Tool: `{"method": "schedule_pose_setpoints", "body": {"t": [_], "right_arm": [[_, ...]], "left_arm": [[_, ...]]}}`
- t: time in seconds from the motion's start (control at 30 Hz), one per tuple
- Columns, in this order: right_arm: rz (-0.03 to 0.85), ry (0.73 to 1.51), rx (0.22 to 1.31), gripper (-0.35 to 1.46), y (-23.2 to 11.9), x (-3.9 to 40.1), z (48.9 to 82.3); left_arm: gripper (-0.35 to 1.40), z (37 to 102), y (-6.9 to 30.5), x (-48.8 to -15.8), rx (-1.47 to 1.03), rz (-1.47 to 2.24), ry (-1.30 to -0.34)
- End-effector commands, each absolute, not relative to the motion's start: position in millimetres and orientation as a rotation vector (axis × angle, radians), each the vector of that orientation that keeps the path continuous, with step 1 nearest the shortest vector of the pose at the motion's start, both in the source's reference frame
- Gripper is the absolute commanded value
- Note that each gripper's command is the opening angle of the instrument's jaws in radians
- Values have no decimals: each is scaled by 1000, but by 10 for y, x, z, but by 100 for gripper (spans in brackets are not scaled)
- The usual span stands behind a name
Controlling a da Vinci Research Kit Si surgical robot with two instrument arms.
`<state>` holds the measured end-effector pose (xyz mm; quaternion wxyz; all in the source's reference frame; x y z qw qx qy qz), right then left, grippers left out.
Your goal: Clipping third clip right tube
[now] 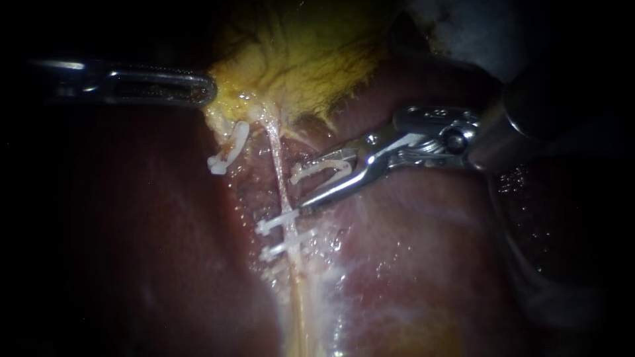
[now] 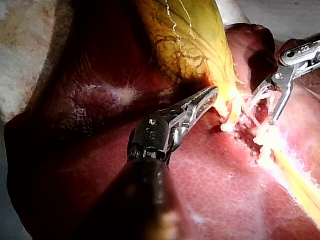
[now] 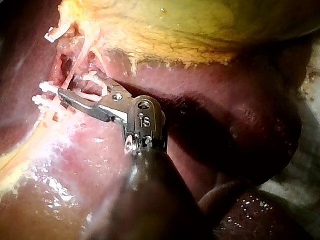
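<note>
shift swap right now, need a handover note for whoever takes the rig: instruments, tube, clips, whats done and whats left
Left instrument: jaws shut on the edge of the gallbladder.
Right instrument: jaws spread, carrying a loaded clip, just beside the right tube and not yet around it.
Done: two clips lie across the right tube, farther from the gallbladder. A separate clip sits to that tube's left.
Left: bring the jaws around the tube, likely on the gallbladder side of the two clips, then close and release.
</note>
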<state>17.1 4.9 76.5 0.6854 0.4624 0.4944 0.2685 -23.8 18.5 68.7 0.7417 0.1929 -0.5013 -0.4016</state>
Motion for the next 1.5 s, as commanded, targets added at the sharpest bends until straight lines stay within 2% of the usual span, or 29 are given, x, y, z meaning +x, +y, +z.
{"method": "schedule_pose_setpoints", "body": {"t": [0.03,0.17,0.37,0.47,0.77,1.1,1.5], "right_arm": [[614,1116,1046,52,49,172,768],[665,1171,1097,53,52,181,774],[741,1298,1209,53,52,197,773],[796,1301,1197,54,50,201,771],[839,1312,1186,53,43,207,753],[822,1302,1229,51,39,223,720],[763,1379,1160,46,42,230,693]], "left_arm": [[-35,687,185,-238,423,-880,-1099],[-35,687,185,-238,423,-880,-1099],[-35,687,185,-238,423,-880,-1099],[-35,687,185,-238,423,-880,-1099],[-35,687,185,-238,423,-880,-1099],[-35,687,185,-238,423,-880,-1099],[-35,687,185,-238,423,-880,-1099]]}}
